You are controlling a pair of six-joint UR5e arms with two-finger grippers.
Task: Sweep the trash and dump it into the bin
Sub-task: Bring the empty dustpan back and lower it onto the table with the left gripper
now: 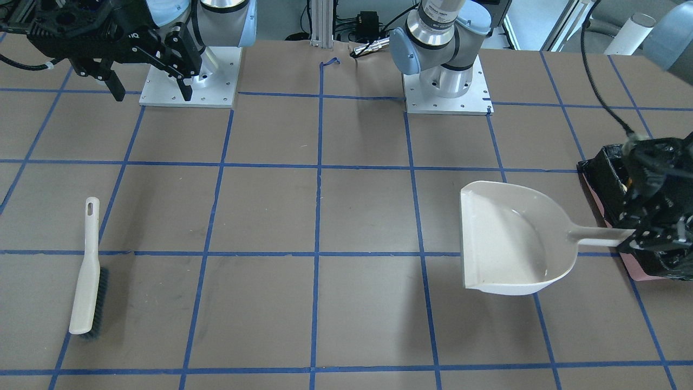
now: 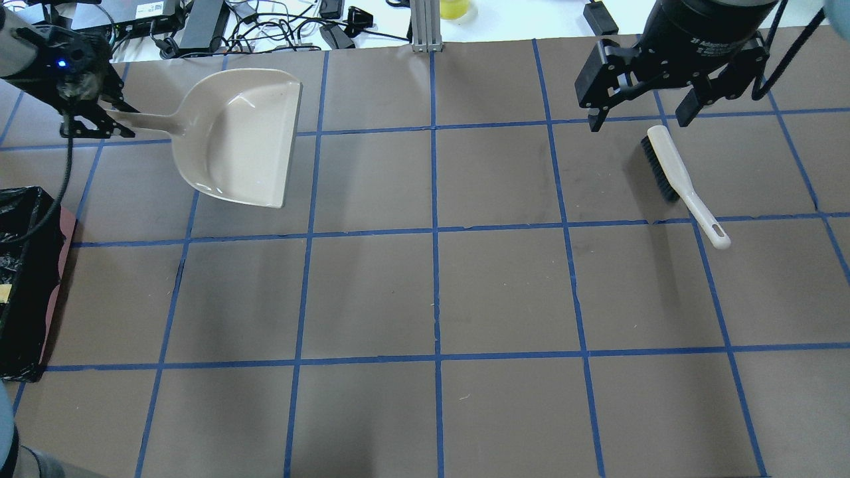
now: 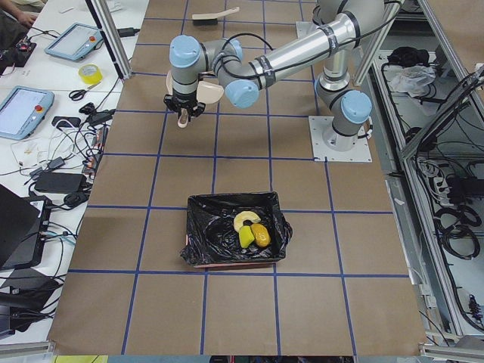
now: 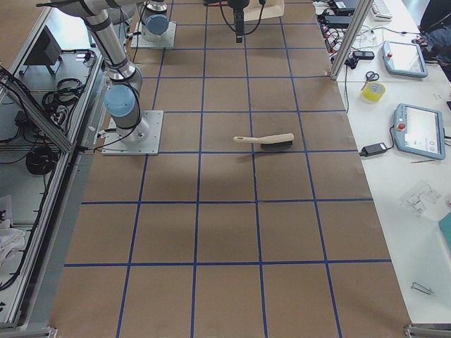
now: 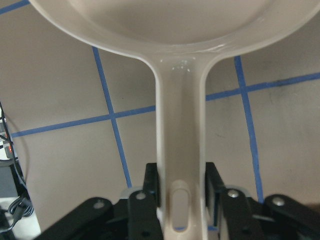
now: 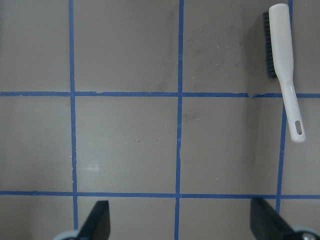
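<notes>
Between 6 and 7 o'clock from left claw (image 2: 93, 121) in overhead view: bin (image 2: 20, 332), well apart, at view's left margin. Holds all the trash (image 3: 252, 231) per left side view: potato lump (image 3: 262, 237), cream crescent (image 3: 245, 219), sponge block (image 3: 246, 239), bunched touching on black liner. Nothing loose seen on worktop (image 2: 431, 299) grid.

Clamped narrow with left claw: handle end of dustpan (image 2: 246, 133). Long axis 9-to-3 in overhead, handle at 9, mouth at 3, so pointing away from bin. Looks empty; seems lifted off worktop going by shadow underneath, not certain.

Spread wide and holding nothing: right claw (image 2: 641, 118), hanging high. At its 5 o'clock in overhead: brush (image 2: 671, 166), flat on worktop, not between fingers, long axis about 11-to-5, bristles at 11, handle tip at 5.

Reads as dump step done, only parking pan left. Nearer to both pan and bin by far: left arm; no reach-across needed. If bringing pan back over bin, needs swing toward 7 plus mouth turned round, else handle leads.
</notes>
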